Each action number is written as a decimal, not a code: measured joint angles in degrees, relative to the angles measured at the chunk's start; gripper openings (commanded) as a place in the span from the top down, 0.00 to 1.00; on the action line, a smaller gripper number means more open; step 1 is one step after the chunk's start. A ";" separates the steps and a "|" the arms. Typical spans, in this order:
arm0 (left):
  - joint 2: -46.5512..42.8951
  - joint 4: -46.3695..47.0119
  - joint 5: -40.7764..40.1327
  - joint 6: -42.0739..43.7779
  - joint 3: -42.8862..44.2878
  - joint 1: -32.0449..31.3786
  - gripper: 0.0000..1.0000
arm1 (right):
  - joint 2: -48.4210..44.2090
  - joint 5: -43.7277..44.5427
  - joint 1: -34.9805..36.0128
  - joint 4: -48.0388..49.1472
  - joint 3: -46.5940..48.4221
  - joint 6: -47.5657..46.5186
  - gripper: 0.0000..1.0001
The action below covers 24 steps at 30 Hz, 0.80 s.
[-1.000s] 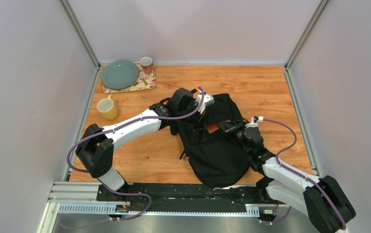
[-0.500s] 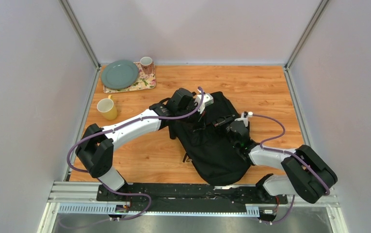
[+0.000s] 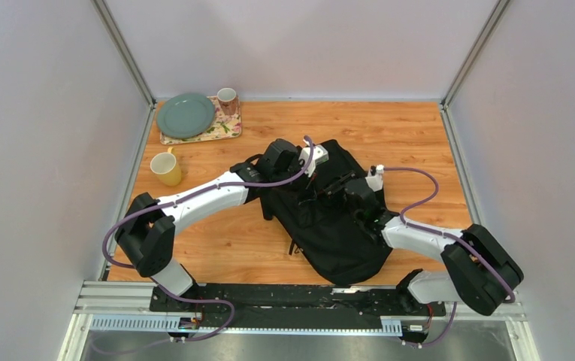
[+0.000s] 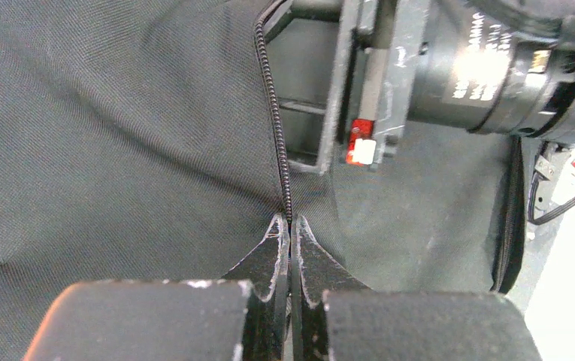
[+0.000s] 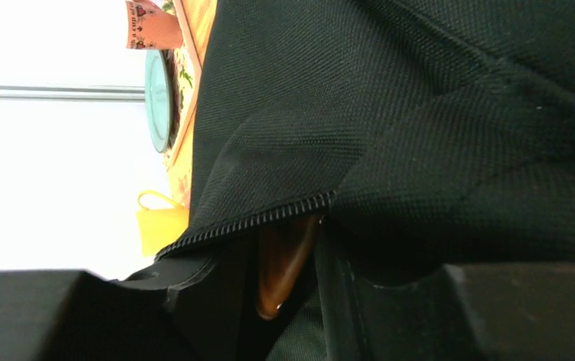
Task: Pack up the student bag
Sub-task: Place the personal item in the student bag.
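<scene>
The student bag (image 3: 340, 241), a large black fabric backpack, lies in the middle of the table. My left gripper (image 3: 309, 183) is shut on the bag's zip edge (image 4: 276, 128) and holds the opening up; the jaws pinch the zip (image 4: 290, 226). My right gripper (image 3: 331, 188) reaches into the opening and is shut on a small brown wallet (image 5: 284, 259), which sits just under the zip teeth (image 5: 269, 216). The wallet is hidden in the top view. The right gripper's body (image 4: 367, 83) shows in the left wrist view, inside the bag.
A teal plate (image 3: 186, 115) and a pink mug (image 3: 227, 98) sit on a floral tray (image 3: 222, 131) at the back left. A yellow mug (image 3: 166, 168) stands left of the bag. Grey walls enclose the table on three sides.
My right arm has swung left and forward, carrying the wallet from above the bag into its opening; the wallet no longer shows from above. My left gripper has kept its hold on the zip edge.
</scene>
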 measured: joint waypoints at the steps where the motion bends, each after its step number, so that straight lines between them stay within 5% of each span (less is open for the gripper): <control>1: -0.11 0.15 0.02 -0.13 -0.26 0.04 1.00 | -0.90 -0.15 0.00 -1.11 0.00 -1.03 0.64; 2: -0.15 0.28 0.02 -0.20 -0.52 0.09 1.00 | -1.86 -0.31 0.00 -2.12 0.00 -1.90 0.78; 4: -0.22 0.28 0.07 -0.42 -1.07 0.22 1.00 | -3.28 -0.59 -0.04 -3.19 0.00 -3.78 0.81; 6: -0.24 0.31 0.24 -0.74 -1.53 0.31 1.00 | -3.65 -1.51 -0.35 -2.93 0.00 -4.70 0.94; 13: -0.31 0.39 0.44 -1.18 -1.66 0.63 1.00 | 2.40 -6.14 -1.44 1.73 1.46 -4.92 1.00; 16: -0.63 0.50 0.24 -1.20 -1.90 0.85 1.00 | 5.03 -7.63 -1.46 4.83 2.25 -4.46 0.90; 20: -0.96 0.57 -0.17 -1.22 -2.25 1.07 1.00 | 6.91 -9.29 -1.44 4.57 4.07 -4.44 0.63; 24: -1.36 0.96 -0.17 -1.62 -2.86 1.46 1.00 | 4.39 -9.16 -1.38 0.00 3.63 -6.03 0.52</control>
